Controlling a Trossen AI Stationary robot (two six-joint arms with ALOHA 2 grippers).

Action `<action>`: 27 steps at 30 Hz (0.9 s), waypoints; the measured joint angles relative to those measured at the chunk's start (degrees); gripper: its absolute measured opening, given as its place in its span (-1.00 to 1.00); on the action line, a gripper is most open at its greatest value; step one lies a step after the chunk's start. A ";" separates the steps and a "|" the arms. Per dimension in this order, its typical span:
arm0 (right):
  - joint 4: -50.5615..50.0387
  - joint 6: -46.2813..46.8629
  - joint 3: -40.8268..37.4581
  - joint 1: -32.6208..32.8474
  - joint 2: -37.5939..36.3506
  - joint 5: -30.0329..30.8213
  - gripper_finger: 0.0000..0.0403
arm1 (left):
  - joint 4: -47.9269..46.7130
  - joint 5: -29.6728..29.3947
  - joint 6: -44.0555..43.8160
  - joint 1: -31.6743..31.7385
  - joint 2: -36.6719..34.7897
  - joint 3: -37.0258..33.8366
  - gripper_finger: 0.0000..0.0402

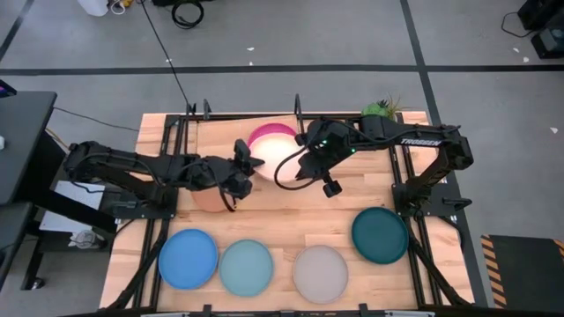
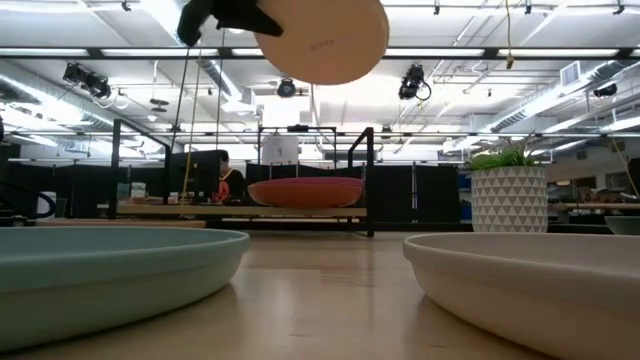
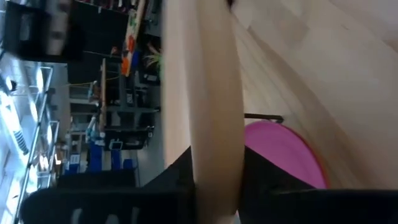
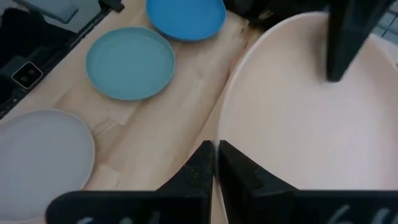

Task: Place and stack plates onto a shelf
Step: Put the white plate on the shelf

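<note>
A cream plate [image 1: 275, 161] hangs in the air between my two grippers, above the magenta plate [image 1: 273, 135], which lies on the shelf [image 2: 240, 210]. My left gripper [image 1: 247, 165] is shut on the cream plate's left rim, and my right gripper [image 1: 297, 167] is shut on its right rim. From table height the cream plate [image 2: 320, 40] shows its underside, high above the magenta plate [image 2: 305, 190]. A tan plate [image 1: 210, 199] lies under my left arm. Blue [image 1: 188, 258], pale blue [image 1: 247, 267], grey [image 1: 320, 273] and dark teal [image 1: 380, 235] plates rest flat along the table's near side. My left gripper pinches the cream plate's left rim [image 3: 214, 143] between its two fingers [image 3: 168, 180], coming level from the table's left. The plate is lifted clear. My right gripper pinches the opposite rim [image 4: 219, 134] between its two fingers [image 4: 196, 171], one above and one below, coming from the table's right.
A white pot with a green plant [image 1: 379, 109] stands at the table's far right corner. Upright black dividers [image 1: 296, 107] rise from the shelf. The low view's foreground is filled by the pale blue plate [image 2: 110, 270] and the grey plate [image 2: 530, 280].
</note>
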 joint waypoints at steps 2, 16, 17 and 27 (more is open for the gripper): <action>1.04 -0.05 0.01 0.02 -0.26 0.00 -0.84 | -0.71 -0.02 -0.34 -0.31 0.05 -0.05 -0.70; 6.83 5.59 1.74 0.06 -6.95 18.18 -0.20 | -5.88 -2.82 -11.56 1.56 -0.08 0.10 -0.70; 6.72 7.42 1.74 0.22 -7.84 20.39 -0.16 | -7.48 -4.06 -13.70 2.34 -0.08 0.10 -0.70; 6.24 17.46 -2.43 6.00 -13.34 28.23 -0.10 | -25.93 -6.58 -45.15 16.83 2.58 0.12 -0.69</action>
